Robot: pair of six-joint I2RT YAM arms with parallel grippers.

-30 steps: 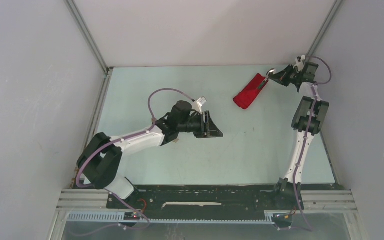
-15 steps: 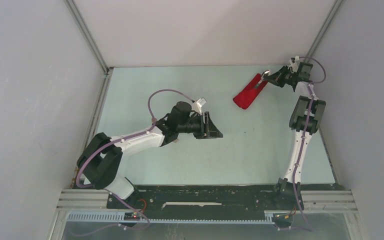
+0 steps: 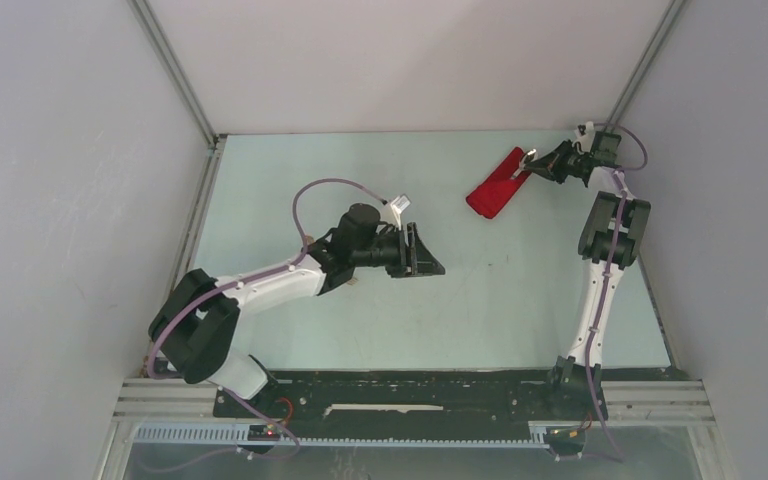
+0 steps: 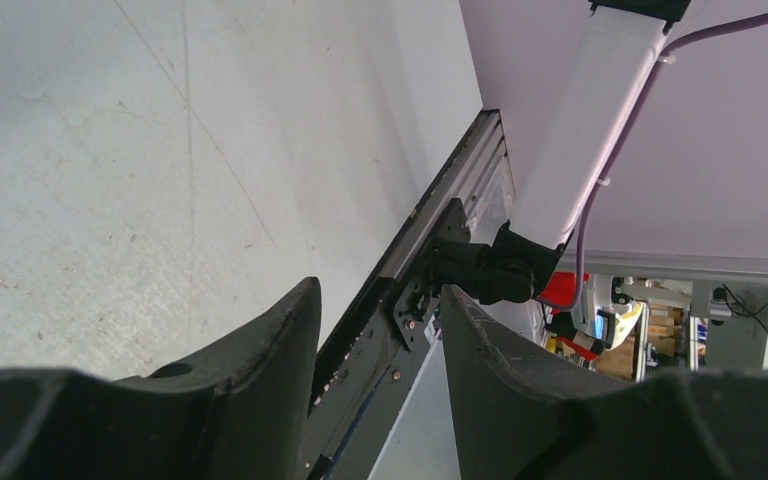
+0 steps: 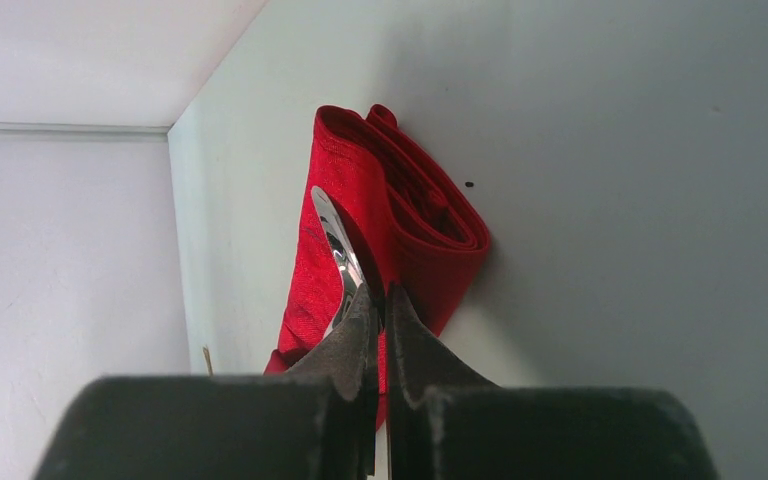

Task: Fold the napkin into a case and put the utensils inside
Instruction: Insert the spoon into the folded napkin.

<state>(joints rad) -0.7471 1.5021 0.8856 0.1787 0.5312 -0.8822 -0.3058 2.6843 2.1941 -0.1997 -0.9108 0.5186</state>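
Nearest the bases, the left gripper (image 3: 428, 250) is held above the middle of the table (image 3: 290, 180), pointed toward 3 o'clock. Its jaws are parted and nothing is seen between them. No part in the work on the cloth is being taken by it.

Farther off, toward 1 o'clock, the right gripper (image 5: 378, 300) is stretched out to the far right corner. Its jaws are pressed together on the near end of a polished metal utensil (image 5: 332, 240). What kind of utensil it is cannot be told.

The napkin is already folded into a narrow red case (image 3: 496, 184), which lies flat on the table with its long axis running from 7 o'clock to 1 o'clock. Layered folds are seen at the end facing the right wrist camera. The free end of the utensil is laid against the cloth at the case's 1 o'clock end. Whether it has entered a fold or only rests on top cannot be told.

The folding is judged done, and the step in hand is the loading of a utensil. For the next move, the tip would need to be guided between the layers and slid along the long axis toward 7 o'clock. As the cloth is pinned by nothing, it may be pushed or bunched, so a shallow, slow entry is called for before the grip is let go.
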